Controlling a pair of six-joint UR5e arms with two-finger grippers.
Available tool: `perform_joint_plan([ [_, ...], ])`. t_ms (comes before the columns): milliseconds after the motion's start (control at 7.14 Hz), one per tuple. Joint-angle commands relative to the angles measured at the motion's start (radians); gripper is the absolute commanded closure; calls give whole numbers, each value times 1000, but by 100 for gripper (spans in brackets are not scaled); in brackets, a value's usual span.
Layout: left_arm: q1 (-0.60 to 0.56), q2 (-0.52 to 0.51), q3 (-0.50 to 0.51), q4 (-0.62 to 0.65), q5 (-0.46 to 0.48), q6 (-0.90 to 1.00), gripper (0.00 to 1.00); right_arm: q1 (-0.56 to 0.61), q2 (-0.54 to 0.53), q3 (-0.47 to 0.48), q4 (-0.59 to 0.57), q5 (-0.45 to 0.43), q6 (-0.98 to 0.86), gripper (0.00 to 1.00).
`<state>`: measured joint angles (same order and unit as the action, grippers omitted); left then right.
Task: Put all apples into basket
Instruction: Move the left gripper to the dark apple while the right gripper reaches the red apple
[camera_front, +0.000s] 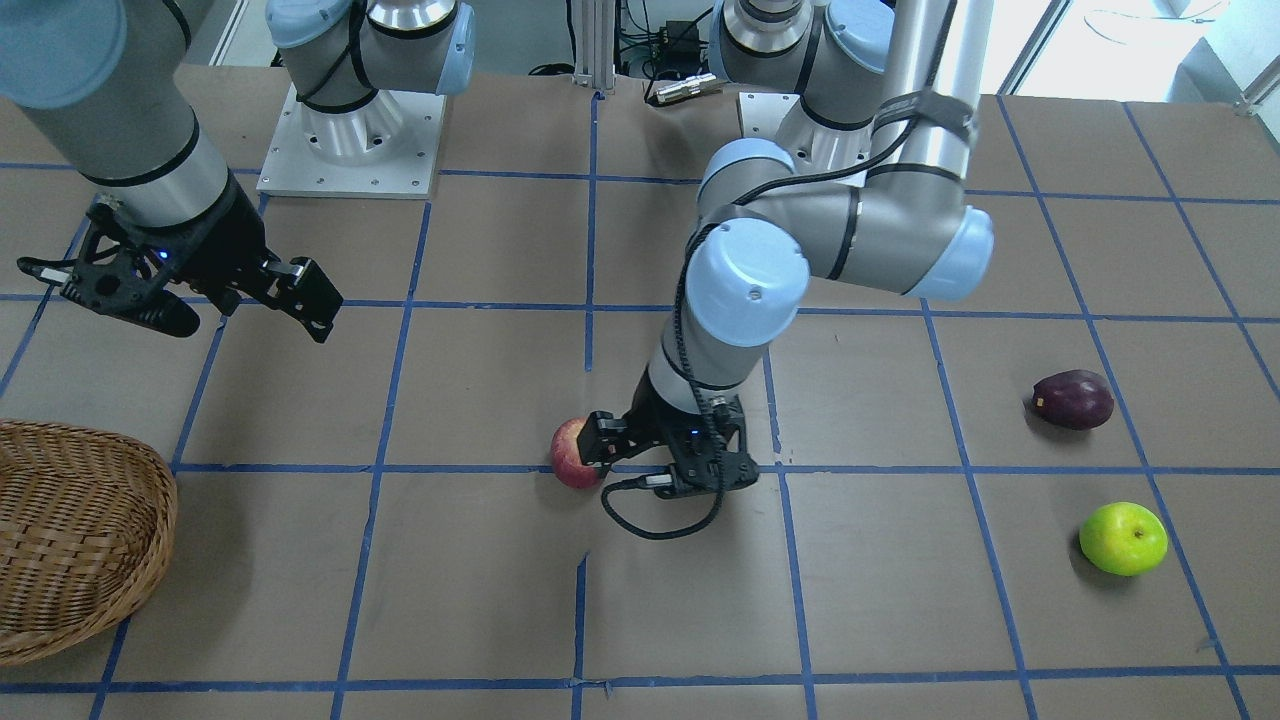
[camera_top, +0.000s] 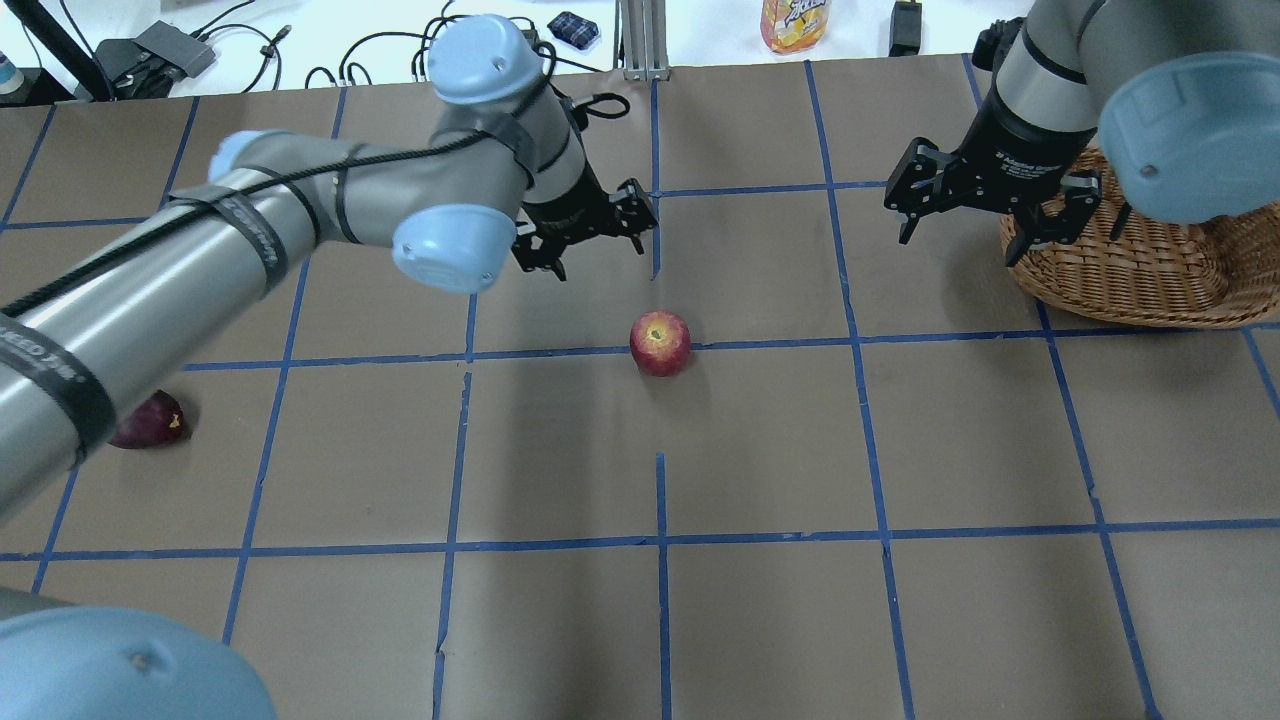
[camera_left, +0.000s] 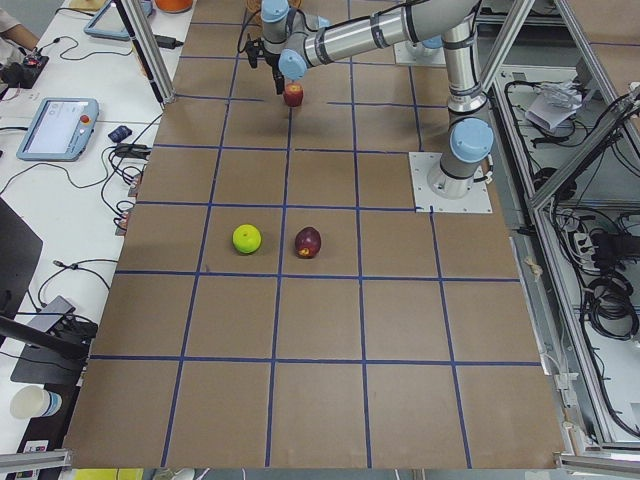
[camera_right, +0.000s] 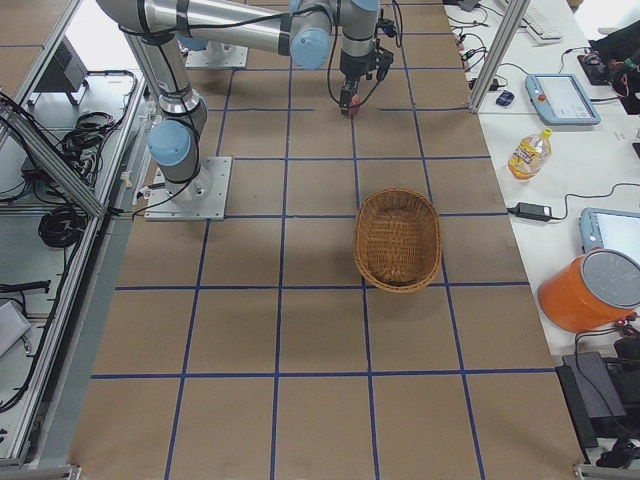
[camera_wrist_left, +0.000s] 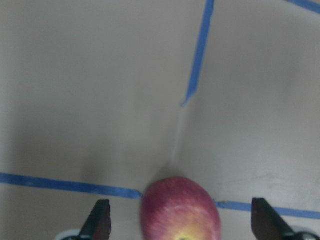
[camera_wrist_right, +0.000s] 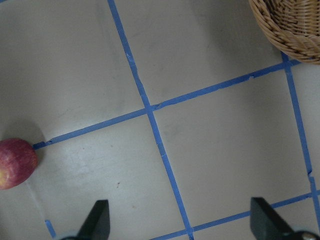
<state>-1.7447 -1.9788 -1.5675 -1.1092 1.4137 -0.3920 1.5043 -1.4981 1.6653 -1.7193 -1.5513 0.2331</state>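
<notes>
Setting: robotics laboratory. Indicators:
- Two industrial arms (camera_front: 880, 230) are bolted to metal base plates (camera_front: 410, 160).
- The table (camera_left: 330, 400) is covered in brown paper and divided by a blue tape grid (camera_top: 660, 540).
- Aluminium framing (camera_right: 497, 55) stands at the table edge.
- Teach pendants (camera_right: 563, 98) lie on adjoining white benches (camera_right: 580, 180).
- Cable bundles (camera_left: 610, 290) run beside the table.
</notes>
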Motion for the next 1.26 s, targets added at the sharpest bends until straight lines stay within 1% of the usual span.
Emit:
perform_joint_plan([
  [0, 214, 81, 11, -243, 182, 256, 0, 75, 66, -2, -92, 0, 2, 0],
  [140, 347, 104, -53, -256, 206, 433, 0, 135, 96, -7, -107, -1, 24, 0],
  [280, 516, 113, -125, -235, 197, 681, 0, 175, 120, -18, -111, 2, 90, 0],
  [420, 665, 110, -156, -172, 192, 908, 0, 229, 166, -28, -161, 2, 110, 0],
  [560, 767, 94, -163, -153, 191, 1002, 0, 296, 233, -39, -254, 2, 153, 0],
  [700, 819, 83, -167, -159, 201, 1071, 0, 339, 305, -53, -338, 2, 187, 0],
  [840, 855, 60, -189, -152, 205, 1143, 0, 361, 352, -71, -344, 19, 196, 0],
  [980, 878, 43, -219, -140, 208, 1154, 0, 373, 369, -72, -344, 69, 224, 0],
  [1120, 884, 29, -233, -115, 223, 1156, 0, 375, 380, -72, -344, 85, 229, 0],
])
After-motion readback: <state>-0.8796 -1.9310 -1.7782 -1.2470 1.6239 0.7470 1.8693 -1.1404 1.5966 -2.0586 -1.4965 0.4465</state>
